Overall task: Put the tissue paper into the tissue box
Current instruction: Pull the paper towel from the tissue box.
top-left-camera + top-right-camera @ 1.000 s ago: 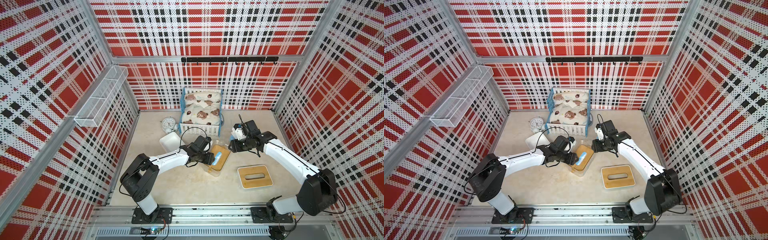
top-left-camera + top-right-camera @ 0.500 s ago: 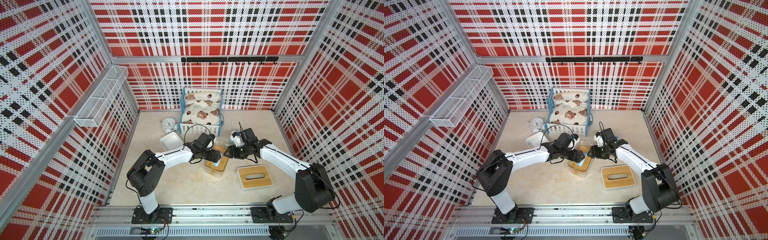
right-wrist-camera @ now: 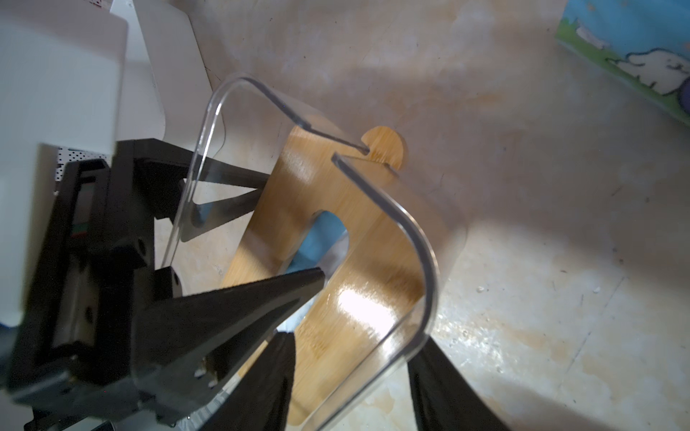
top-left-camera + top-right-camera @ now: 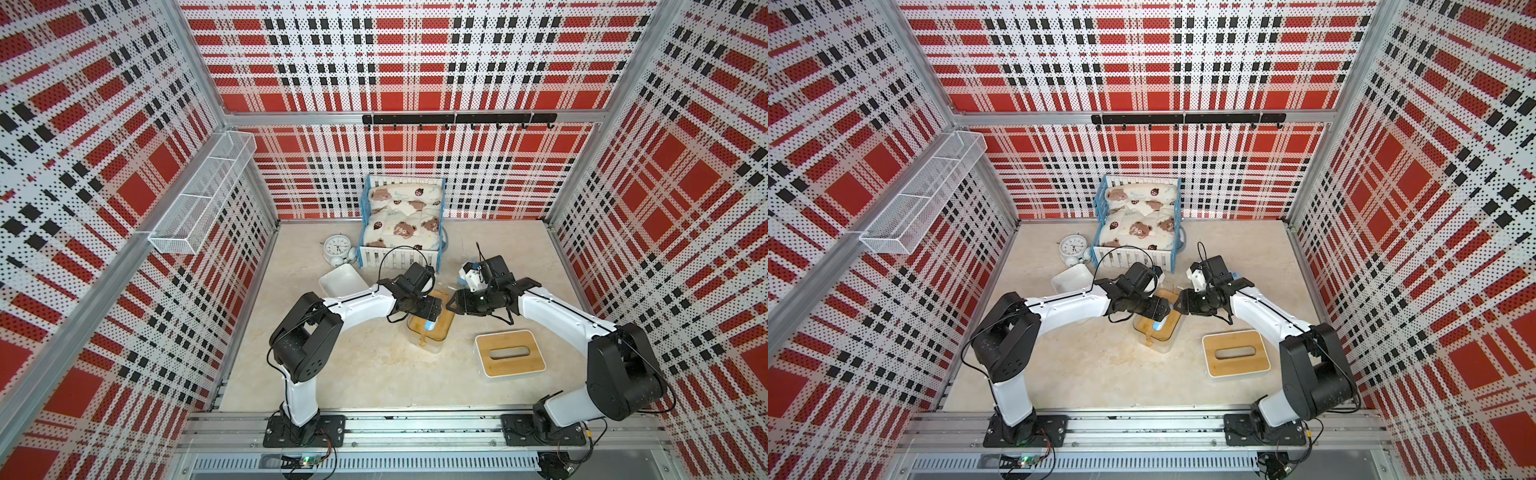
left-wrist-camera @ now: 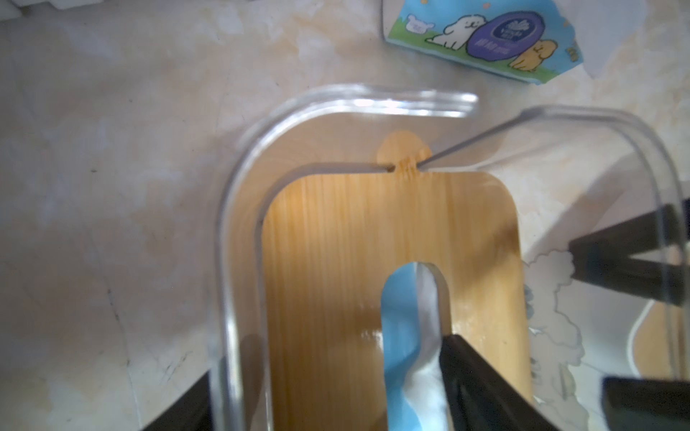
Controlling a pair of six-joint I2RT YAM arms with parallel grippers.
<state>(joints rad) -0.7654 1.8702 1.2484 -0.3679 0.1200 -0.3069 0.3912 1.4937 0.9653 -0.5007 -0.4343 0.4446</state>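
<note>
The tissue box (image 4: 428, 332) is a clear open shell with a slotted bamboo plate (image 5: 336, 242) inside; it also shows in a top view (image 4: 1156, 332). Blue-and-white tissue paper (image 5: 407, 336) shows through the plate's slot (image 3: 321, 239). My left gripper (image 5: 336, 406) is open, one finger over the plate by the slot and one outside the clear wall. My right gripper (image 3: 354, 392) is open astride the box's long side wall, one finger on each side. Both grippers meet over the box (image 4: 430, 316) (image 4: 451, 305). A second tissue pack (image 5: 485, 41) lies on the table behind the right wrist.
A separate bamboo-topped box stands to the right of the box. A white dish (image 4: 343, 280), a clock (image 4: 336, 249) and a blue crib with bedding (image 4: 401, 220) stand behind the left arm. A wire basket (image 4: 203, 195) hangs on the left wall.
My right arm has swung left until its fingers reach the box's long side wall. My left gripper has moved further over the box and its jaws have spread wider.
</note>
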